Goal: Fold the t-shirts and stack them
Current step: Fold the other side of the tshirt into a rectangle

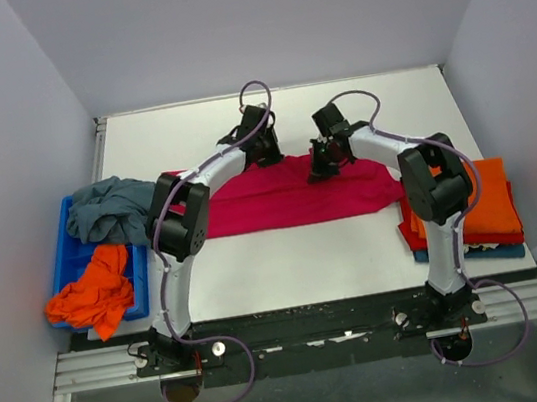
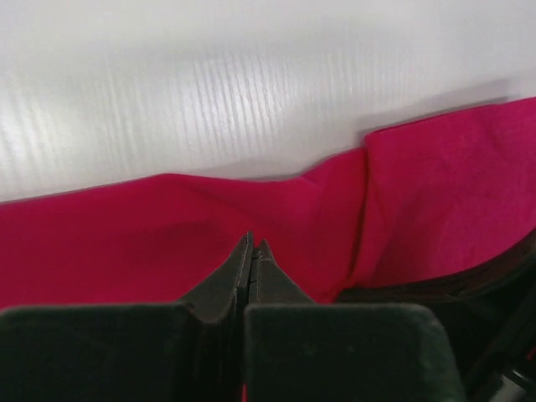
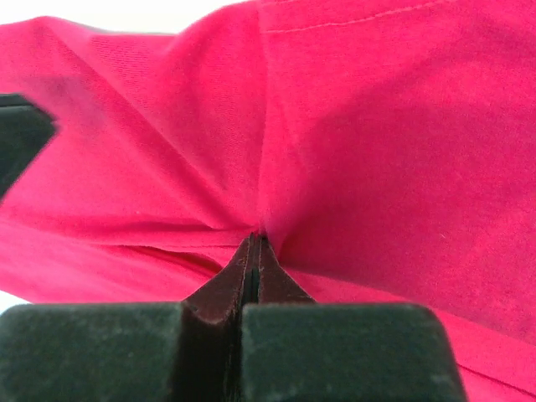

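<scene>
No readable text, label or number anywhere.

Crimson t-shirt (image 1: 294, 202) lies spread in a long band.

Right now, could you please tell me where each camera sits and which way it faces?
Top external: above and behind, looking down on the table; left arm and right arm show.
Left wrist: on the left arm, facing past the left gripper at the red t-shirt and table.
Right wrist: on the right arm, facing past the right gripper into bunched red cloth.
Shared: all see the red t-shirt.
</scene>
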Robot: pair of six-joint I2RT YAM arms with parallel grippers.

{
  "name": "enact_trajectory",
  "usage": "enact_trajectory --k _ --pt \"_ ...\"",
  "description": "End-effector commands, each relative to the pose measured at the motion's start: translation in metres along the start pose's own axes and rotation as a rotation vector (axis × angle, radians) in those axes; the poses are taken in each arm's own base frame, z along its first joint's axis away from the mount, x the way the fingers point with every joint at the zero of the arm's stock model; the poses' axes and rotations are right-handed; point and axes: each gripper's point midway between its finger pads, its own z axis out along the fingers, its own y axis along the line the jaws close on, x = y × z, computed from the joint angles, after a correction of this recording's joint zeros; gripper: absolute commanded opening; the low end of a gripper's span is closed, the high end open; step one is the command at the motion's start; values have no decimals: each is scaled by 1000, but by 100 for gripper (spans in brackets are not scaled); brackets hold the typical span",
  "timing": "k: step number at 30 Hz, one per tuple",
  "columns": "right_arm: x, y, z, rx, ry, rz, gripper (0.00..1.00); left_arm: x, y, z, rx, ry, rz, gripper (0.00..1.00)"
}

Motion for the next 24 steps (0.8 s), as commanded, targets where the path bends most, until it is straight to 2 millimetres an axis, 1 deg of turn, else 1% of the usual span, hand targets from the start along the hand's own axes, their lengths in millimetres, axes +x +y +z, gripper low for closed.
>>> enact_trajectory --k 1,2,4,6,7,8,10,14,16,20,22,24 --pt "-22 -13 -31 88 -120 -4 1 26 -20 26 69 60 -13 0" --pt "-26 -18 -36 99 -130 9 1 25 -25 28 81 59 -15 0" --pt "-37 -36 -46 133 -163 57 1 27 -34 32 104 59 -11 0" --pt "-46 -57 -57 169 -201 118 1 28 -38 36 109 54 -4 0" --pt "-47 -66 -62 182 -206 142 1 29 -38 40 108 57 -3 0" --pt "-52 -84 -68 232 -234 177 1 29 -37 43 101 59 -7 0" --pt "-57 -108 -75 281 -259 223 1 31 -34 49 83 67 -10 0" --pt "-73 -149 -85 371 -275 322 1 32 -16 60 9 59 -13 0" --pt "-82 -160 -84 387 -270 350 1 34 -13 63 0 73 -17 0" --pt "-99 -165 -74 384 -254 372 1 35 -10 66 -7 77 -19 0" --pt "-102 -169 -66 393 -242 386 1 33 -8 69 -21 76 -16 0" --pt "-101 -180 -60 437 -224 423 1 32 -6 70 -40 84 -12 0"
